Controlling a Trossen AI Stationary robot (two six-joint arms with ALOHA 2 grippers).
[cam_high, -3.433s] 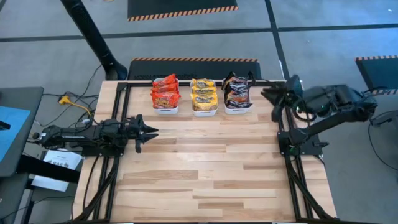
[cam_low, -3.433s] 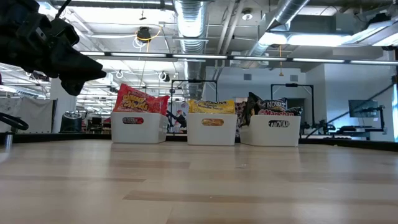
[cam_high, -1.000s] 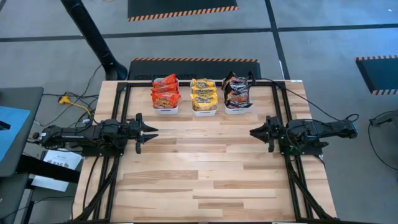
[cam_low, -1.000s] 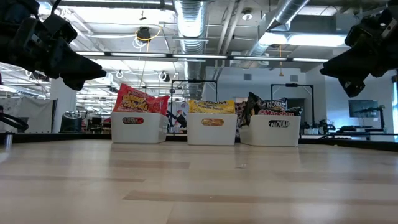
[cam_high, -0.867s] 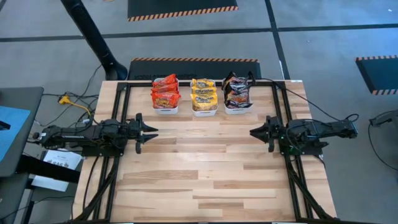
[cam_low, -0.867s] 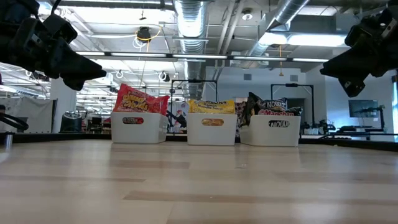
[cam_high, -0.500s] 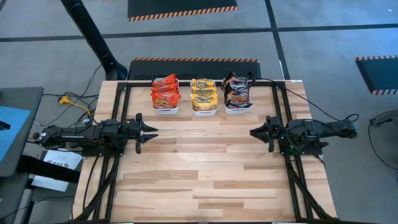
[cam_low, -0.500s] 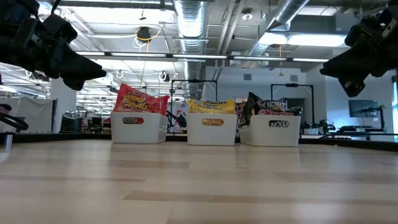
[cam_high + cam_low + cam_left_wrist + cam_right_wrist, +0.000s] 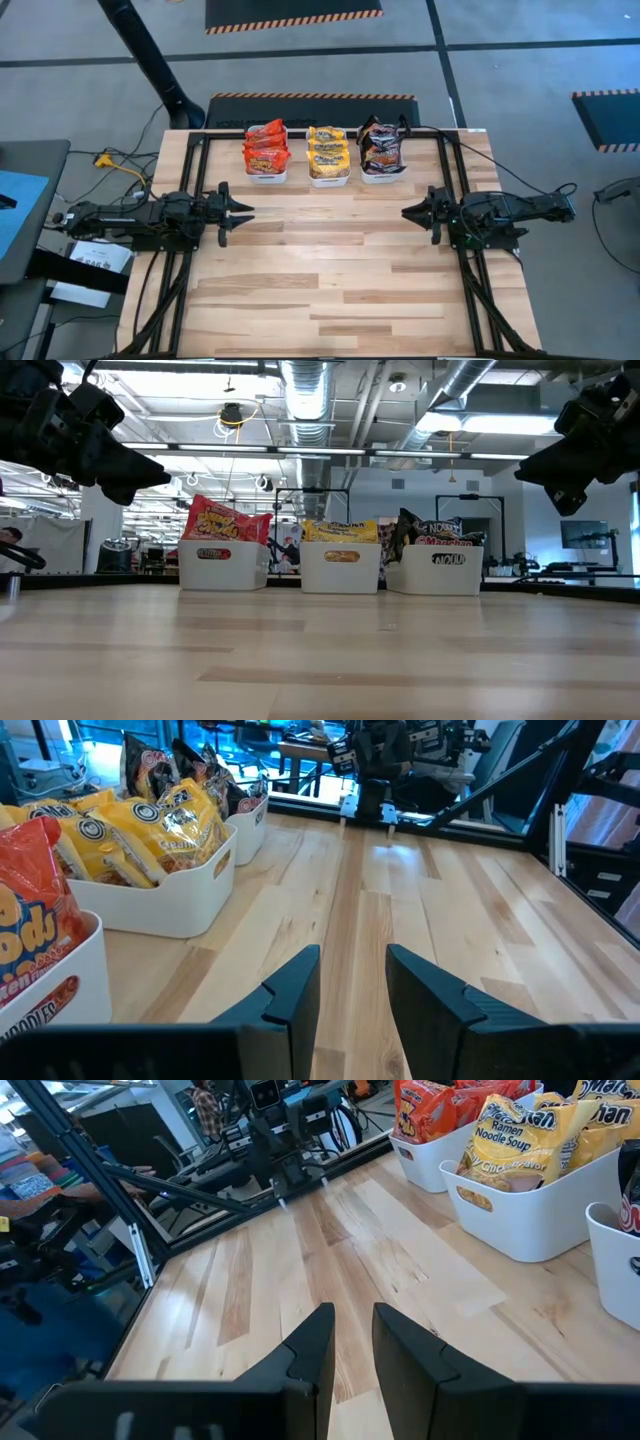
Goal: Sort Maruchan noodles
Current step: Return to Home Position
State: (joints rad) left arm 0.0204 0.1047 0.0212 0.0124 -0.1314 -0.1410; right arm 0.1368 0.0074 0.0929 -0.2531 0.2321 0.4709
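The Maruchan noodles stand in three white tubs in a row at the table's far edge. The left tub (image 9: 266, 175) holds red packets (image 9: 266, 148), the middle tub (image 9: 329, 181) yellow packets (image 9: 328, 150), and the right tub (image 9: 383, 177) dark packets (image 9: 381, 147). My left gripper (image 9: 245, 210) hovers level at the table's left edge, pointing right; it is open with nothing between its fingers (image 9: 352, 990). My right gripper (image 9: 408, 213) hovers at the right edge, pointing left, and is also open and holds nothing (image 9: 354, 1340). Both are well short of the tubs.
Black frame rails run along the table's left (image 9: 185, 250), right (image 9: 470, 280) and far (image 9: 310, 130) sides. Bare wood (image 9: 325, 260) lies between the two grippers and toward the near edge. A person (image 9: 210, 1105) shows in the room beyond the table.
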